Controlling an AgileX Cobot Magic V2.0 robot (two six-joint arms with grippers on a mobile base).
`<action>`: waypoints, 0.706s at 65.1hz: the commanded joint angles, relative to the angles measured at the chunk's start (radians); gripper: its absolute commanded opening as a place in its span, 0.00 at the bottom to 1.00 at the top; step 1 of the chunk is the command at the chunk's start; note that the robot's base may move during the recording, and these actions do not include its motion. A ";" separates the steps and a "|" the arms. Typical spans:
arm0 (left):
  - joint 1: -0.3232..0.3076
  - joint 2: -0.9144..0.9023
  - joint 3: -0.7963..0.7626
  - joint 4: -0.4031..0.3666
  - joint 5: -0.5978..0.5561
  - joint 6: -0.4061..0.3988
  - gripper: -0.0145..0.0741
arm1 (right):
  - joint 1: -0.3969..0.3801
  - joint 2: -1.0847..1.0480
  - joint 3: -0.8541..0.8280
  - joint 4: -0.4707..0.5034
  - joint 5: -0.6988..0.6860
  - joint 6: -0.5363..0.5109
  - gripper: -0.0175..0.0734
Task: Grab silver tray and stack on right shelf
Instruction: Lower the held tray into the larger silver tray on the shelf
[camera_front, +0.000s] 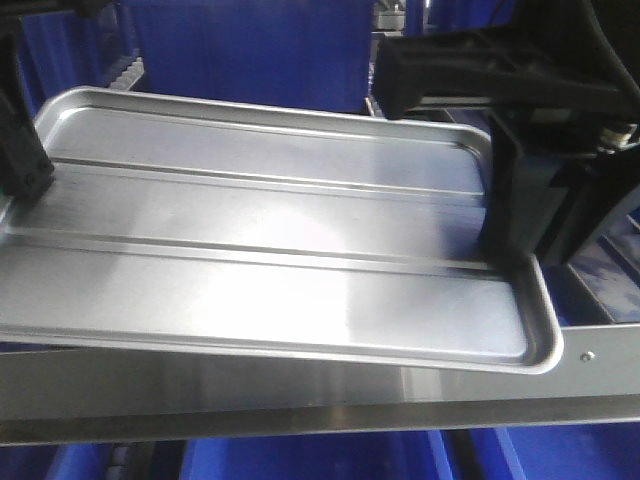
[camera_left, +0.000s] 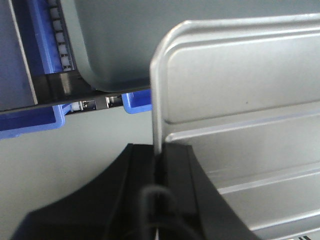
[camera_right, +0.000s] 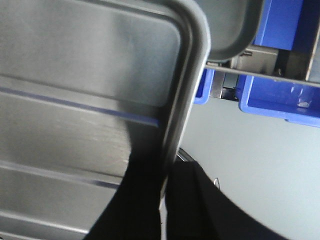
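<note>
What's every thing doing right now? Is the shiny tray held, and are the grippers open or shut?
silver tray: empty, gripped at both short ends.
left gripper: shut on the tray's rim.
right gripper: shut on the opposite rim.
right shelf: only its steel front shows, below the tray's near edge; touching or not, cannot tell.
grey tray: lying on a roller rack, not gripped.

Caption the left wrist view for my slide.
Left hand grips the silver tray by its rim, a grey tray and blue bin beyond.
</note>
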 joint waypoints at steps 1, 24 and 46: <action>-0.009 -0.024 -0.029 0.018 -0.018 0.023 0.06 | 0.002 -0.031 -0.027 -0.035 -0.036 -0.025 0.25; -0.009 -0.024 -0.029 0.018 -0.018 0.023 0.06 | 0.002 -0.031 -0.027 -0.035 -0.036 -0.025 0.25; -0.009 -0.024 -0.029 0.018 -0.018 0.023 0.06 | 0.002 -0.031 -0.027 -0.035 -0.036 -0.025 0.25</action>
